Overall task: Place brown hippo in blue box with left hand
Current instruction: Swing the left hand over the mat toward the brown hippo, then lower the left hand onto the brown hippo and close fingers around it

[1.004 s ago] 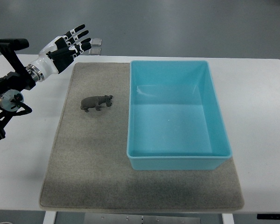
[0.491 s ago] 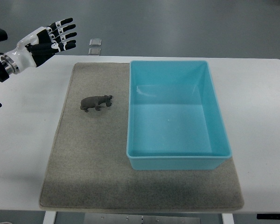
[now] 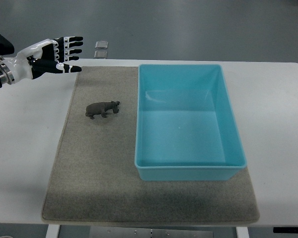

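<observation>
Brown hippo (image 3: 103,109) stands on four legs; left robot hand (image 3: 52,53) splayed wide, empty.

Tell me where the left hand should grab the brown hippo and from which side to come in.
Grip the brown hippo across its torso, coming down from above. It stands upright on the mat, side-on, with its back clear. The left hand is open, up and to the left, so a short move down and right probably suffices.
</observation>
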`<state>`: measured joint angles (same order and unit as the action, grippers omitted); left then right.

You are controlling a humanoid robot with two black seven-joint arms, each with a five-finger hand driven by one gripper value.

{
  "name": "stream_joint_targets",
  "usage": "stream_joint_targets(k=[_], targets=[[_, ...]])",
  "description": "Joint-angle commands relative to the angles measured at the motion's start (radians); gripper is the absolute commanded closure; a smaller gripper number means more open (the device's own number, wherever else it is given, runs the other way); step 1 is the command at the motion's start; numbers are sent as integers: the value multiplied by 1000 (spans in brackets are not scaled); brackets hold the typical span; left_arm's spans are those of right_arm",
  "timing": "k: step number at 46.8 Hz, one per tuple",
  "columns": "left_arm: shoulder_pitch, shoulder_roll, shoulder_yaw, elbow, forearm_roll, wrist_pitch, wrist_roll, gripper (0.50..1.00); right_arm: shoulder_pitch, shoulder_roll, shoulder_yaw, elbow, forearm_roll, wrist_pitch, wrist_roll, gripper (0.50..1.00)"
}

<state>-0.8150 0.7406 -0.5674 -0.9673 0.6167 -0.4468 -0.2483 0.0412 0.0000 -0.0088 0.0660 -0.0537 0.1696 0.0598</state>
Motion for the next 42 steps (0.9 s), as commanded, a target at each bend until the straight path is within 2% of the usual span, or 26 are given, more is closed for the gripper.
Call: stream_joint_targets(k=[1, 16, 25, 42], targets=[[-3, 8, 18, -8, 46, 5, 0, 561, 0, 0, 0, 0, 0, 1, 0, 564], [-7, 9, 23, -47, 238, 11, 0, 570, 0, 0, 0, 0, -2, -1, 0, 564], [-7, 5, 23, -64, 334, 11, 0, 598, -1, 0, 0, 0, 0, 1, 0, 564], [-21, -4, 24, -62, 474, 62, -2, 611, 0, 0, 0, 0, 0, -1, 0, 564]])
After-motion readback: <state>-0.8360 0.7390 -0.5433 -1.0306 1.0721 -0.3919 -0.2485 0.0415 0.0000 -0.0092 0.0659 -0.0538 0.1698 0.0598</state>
